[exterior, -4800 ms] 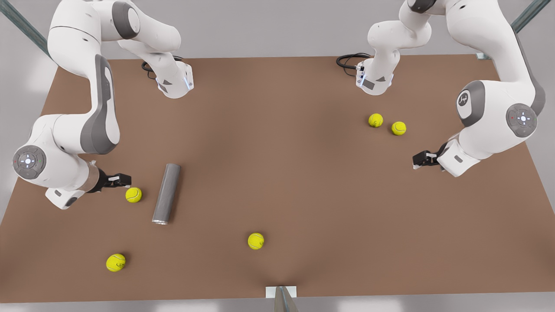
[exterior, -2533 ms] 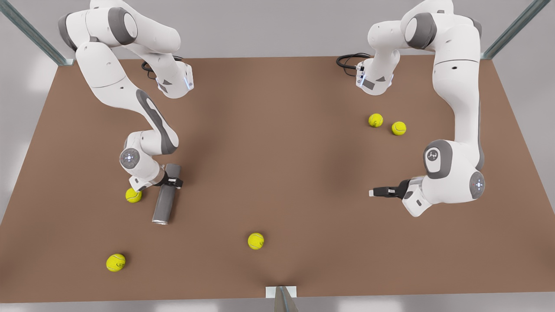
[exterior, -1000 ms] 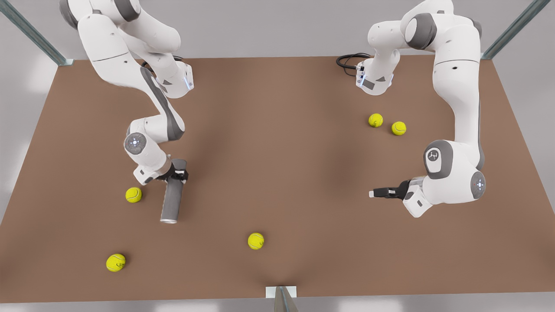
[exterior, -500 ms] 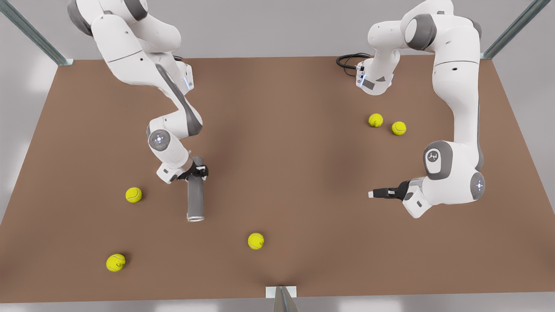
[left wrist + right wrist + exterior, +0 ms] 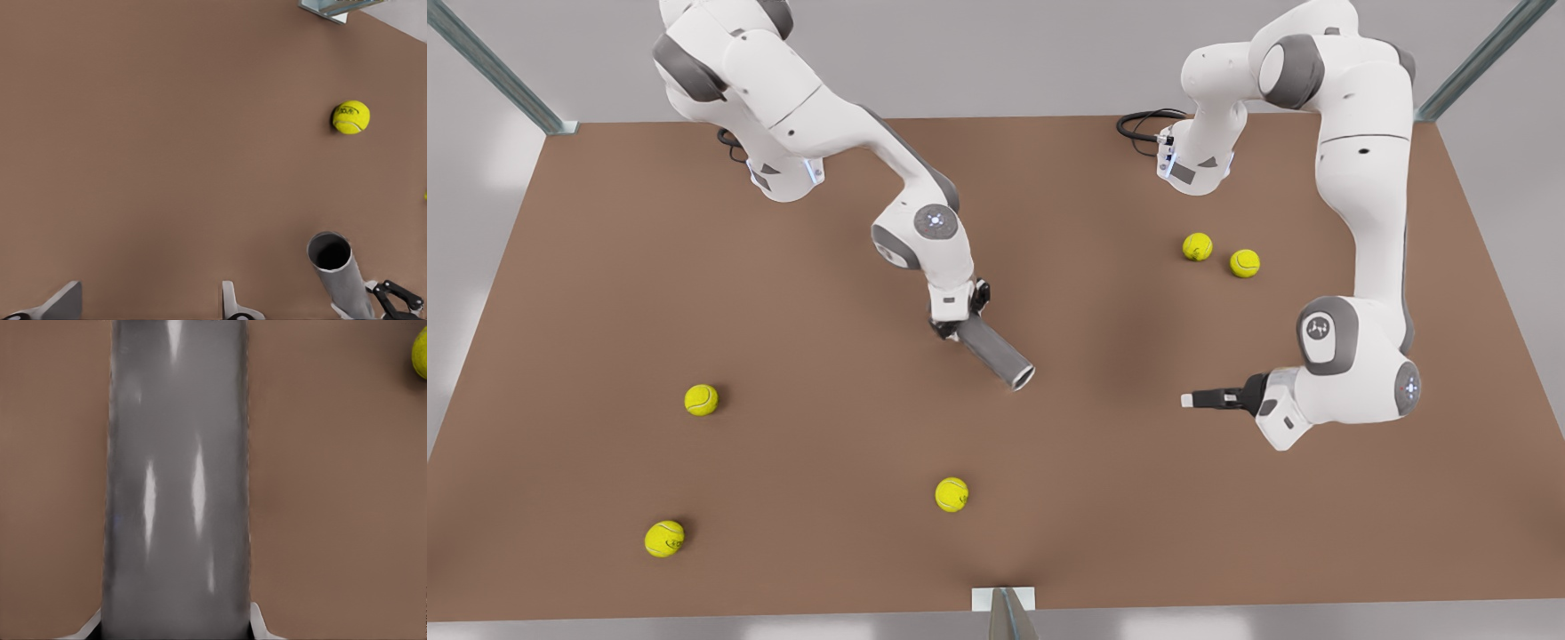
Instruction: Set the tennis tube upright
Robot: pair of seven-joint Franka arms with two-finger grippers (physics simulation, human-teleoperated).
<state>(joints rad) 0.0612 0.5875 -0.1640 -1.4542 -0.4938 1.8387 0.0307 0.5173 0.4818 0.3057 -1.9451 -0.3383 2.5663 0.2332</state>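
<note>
Left-hand balls: we see two tennis balls (image 5: 701, 399) (image 5: 664, 538) lying well apart on the brown surface (image 5: 605, 267) at the front view's left

Right gripper (image 5: 951, 327): near the middle of the surface, its jaws clamped on the plain end of the tennis tube (image 5: 996, 351)

Tennis tube: we find it tilted, not upright, its silvery rim pointing to the front view's lower right

Centre ball: a third ball (image 5: 951, 494) lies nearer the front edge

Far pair: two balls (image 5: 1197, 246) (image 5: 1244, 263) sit just beside each other

Left gripper (image 5: 1190, 400): at the front view's right, waiting, aimed toward the tube; its wrist view shows us the jaws spread apart, holding nothing
</note>
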